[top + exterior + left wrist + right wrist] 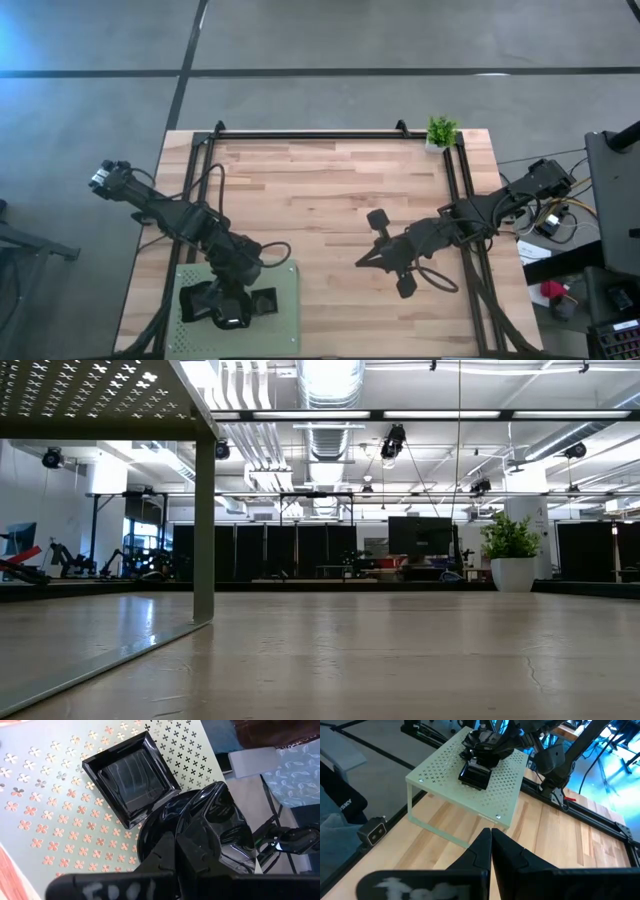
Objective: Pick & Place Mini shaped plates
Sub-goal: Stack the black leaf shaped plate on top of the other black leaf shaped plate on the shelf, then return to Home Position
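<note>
Both grippers have their jaws pressed together, and the left one pinches the rim of a glossy black dish; the right one holds nothing. High view: the left gripper [228, 305] hangs over a light green perforated mat [285, 330] at the near-left corner of the wooden table [330, 190]; a square black plate [264, 301] lies on the mat just beside the gripper, and a dark mass [193, 305] on its other side cannot be resolved into separate dishes. The right gripper [392, 250] sits over bare wood right of centre, well apart from the mat. A small potted plant [441, 132] stands at the far edge of the table. Low view: the mat appears as a raised shelf, its perforated underside [90, 390] and one leg [204, 530] visible at left; the tabletop [400, 660] runs to the room behind, where a plant in a white pot [512, 555] stands; neither gripper shows. Left wrist view: the square plate [131, 776] rests upright on the mat [45, 820], touching or overlapped by a glossy black shape [200, 835] that hides the fingertips. Right wrist view: the right gripper's fingers [512, 856] meet in a closed point above the wood [560, 840]; beyond them stands the mat [445, 770] on its legs, bearing the plate [476, 775] below the left arm [492, 740].
</note>
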